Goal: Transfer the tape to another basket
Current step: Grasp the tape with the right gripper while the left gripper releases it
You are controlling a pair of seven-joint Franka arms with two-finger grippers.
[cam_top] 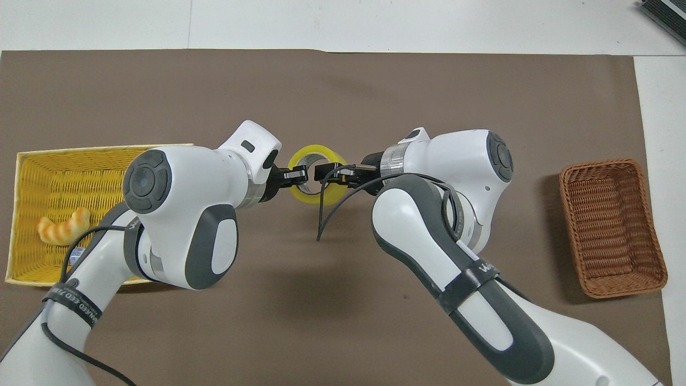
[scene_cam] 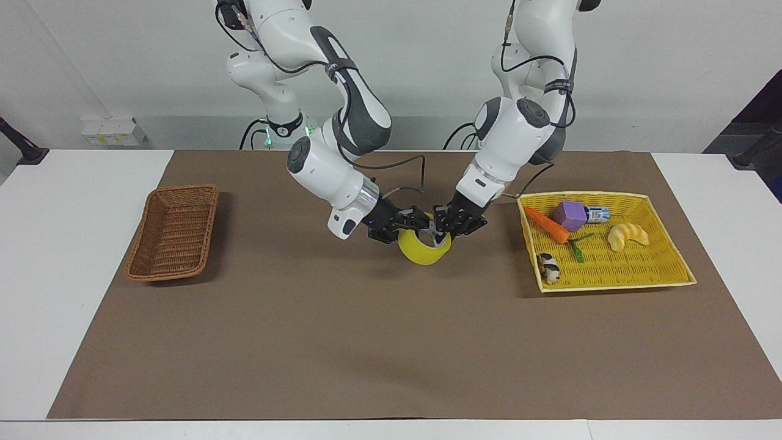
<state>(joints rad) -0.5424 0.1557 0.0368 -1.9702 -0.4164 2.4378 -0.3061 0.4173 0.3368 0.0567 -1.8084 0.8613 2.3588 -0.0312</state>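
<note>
Tape (scene_cam: 423, 249): glossy yellow roll with a pale inner core, held up between the two grippers over the middle of the brown mat (scene_cam: 379, 342); the overhead view shows its open ring (cam_top: 317, 172).
Left gripper (scene_cam: 448, 227): fingers closed on the roll's wall at the side toward the left arm's end.
Right gripper (scene_cam: 408, 222): at the roll's other side, touching it; whether its fingers are clamped or parted cannot be told.
Facing view only: roll clear of the mat, with a carrot (scene_cam: 545, 223), purple block (scene_cam: 569, 215) and a black-and-white toy (scene_cam: 549, 267) in the yellow basket (scene_cam: 617, 275).
Overhead view only: the left arm covers most of that basket; only the croissant toy (cam_top: 63, 227) and part of a small bottle show.
Basket (scene_cam: 173, 232): narrow brown woven wicker, sloping sides, well apart from the right gripper, toward the right arm's end.
Obstruction: a black cable (cam_top: 327, 206) loops across the roll.
</note>
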